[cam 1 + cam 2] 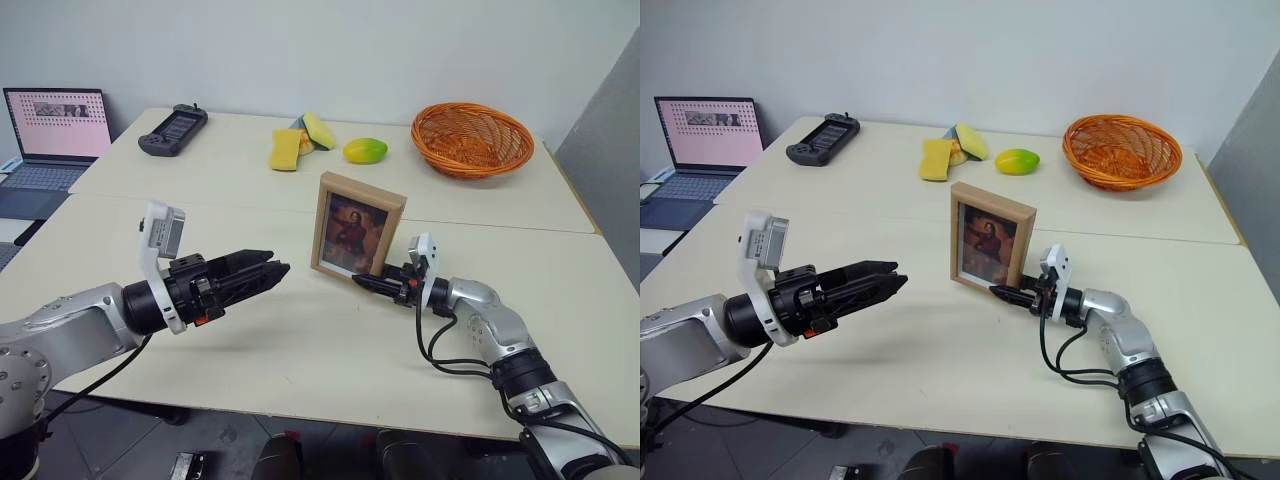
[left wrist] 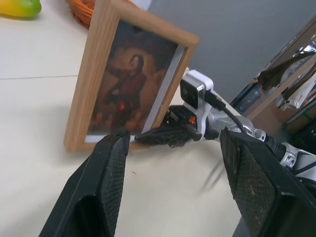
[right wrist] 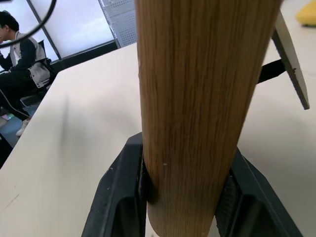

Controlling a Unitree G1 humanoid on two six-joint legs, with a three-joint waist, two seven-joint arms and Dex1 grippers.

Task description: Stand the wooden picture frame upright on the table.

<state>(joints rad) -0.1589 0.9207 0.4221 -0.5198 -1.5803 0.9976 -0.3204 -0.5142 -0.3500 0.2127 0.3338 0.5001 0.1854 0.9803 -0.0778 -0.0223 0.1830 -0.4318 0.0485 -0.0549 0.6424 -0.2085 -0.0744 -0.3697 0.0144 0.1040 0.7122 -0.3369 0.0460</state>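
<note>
While the wooden picture frame (image 1: 358, 225) is held tilted mid-table (image 1: 300, 350), head view has the right gripper (image 1: 372, 283) at its lower corner. Left wrist: left gripper (image 2: 173, 173) fingers spread, empty. Right wrist: fingers (image 3: 123, 197) pinching the frame edge, stand out behind; setting upright and release remain.

A plain pale wall (image 1: 330, 45) runs behind the work area, evenly lit. At the right edge stands a grey partition panel (image 1: 605, 150). To the left, on a separate surface, an open laptop (image 1: 52, 135) shows a pinkish screen. The right wrist view looks across the room to a large bright window (image 3: 74, 24) with dark frame bars, and a seated person (image 3: 19, 54) in a dark and white jacket. The left wrist view shows a grey wall (image 2: 232, 34) and cluttered wooden shelving (image 2: 291, 84).
</note>
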